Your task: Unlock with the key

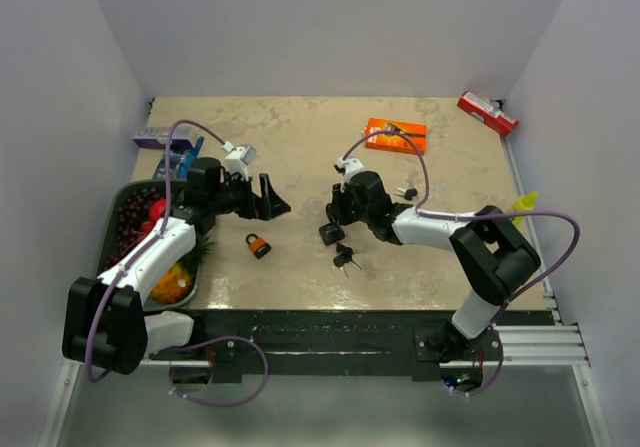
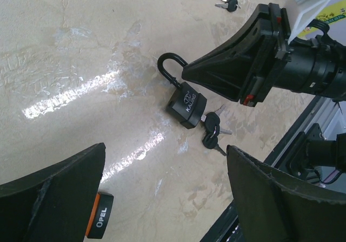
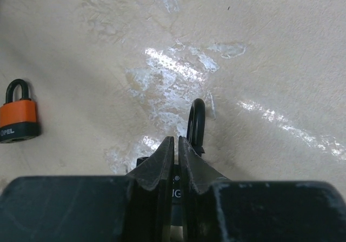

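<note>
Table [image 1: 300, 137]: tan, everything rests on it.
Tray [image 1: 112, 229]: left edge, fruit inside.
Left gripper [image 1: 272, 199]: fingers spread wide, holding nothing, near orange lock.
Right gripper [image 3: 177, 142]: fingers pressed together with nothing between, tips just beside black lock's shackle.
Black lock [image 2: 186, 106]: mid-table, lying flat under the right gripper.
Orange lock [image 1: 259, 245]: flat, left of black lock, apart from it.
Keys [image 2: 212, 129]: bunch touching black lock's base.

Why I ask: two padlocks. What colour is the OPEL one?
OPEL padlock: orange, black base; best in right wrist view.
</note>
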Tool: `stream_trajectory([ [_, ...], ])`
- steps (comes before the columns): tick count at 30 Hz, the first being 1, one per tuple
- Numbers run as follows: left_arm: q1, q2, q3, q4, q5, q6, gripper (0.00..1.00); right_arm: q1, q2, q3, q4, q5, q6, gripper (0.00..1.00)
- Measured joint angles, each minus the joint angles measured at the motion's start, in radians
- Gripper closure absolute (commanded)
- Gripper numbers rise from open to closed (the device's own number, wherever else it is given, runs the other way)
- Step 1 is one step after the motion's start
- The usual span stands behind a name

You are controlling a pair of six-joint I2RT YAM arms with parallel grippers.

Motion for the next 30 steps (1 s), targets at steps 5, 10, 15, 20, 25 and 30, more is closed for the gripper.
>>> stream_trajectory([
  [5, 0.000, 0.000, 0.000, 0.000, 0.002, 0.000, 0.03, 0.000, 0.036, 0.011, -0.011, -0.006, 0.000, 0.90],
  [10, 0.000, 0.000, 0.000, 0.000, 0.004, 0.000, 0.03, -0.005, 0.037, 0.011, -0.020, -0.006, 0.005, 0.90],
  [15, 0.000, 0.000, 0.000, 0.000, 0.006, 0.000, 0.03, -0.029, 0.049, 0.011, -0.009, -0.021, 0.021, 0.90],
  [20, 0.000, 0.000, 0.000, 0.000, 0.006, 0.000, 0.03, -0.071, 0.098, 0.011, 0.012, -0.072, 0.051, 0.91],
  [25, 0.000, 0.000, 0.000, 0.000, 0.008, 0.000, 0.03, -0.094, 0.117, 0.010, 0.014, -0.112, 0.066, 0.88],
  [30, 0.000, 0.000, 0.000, 0.000, 0.009, 0.000, 0.03, -0.092, 0.076, 0.008, -0.009, -0.105, 0.053, 0.59],
])
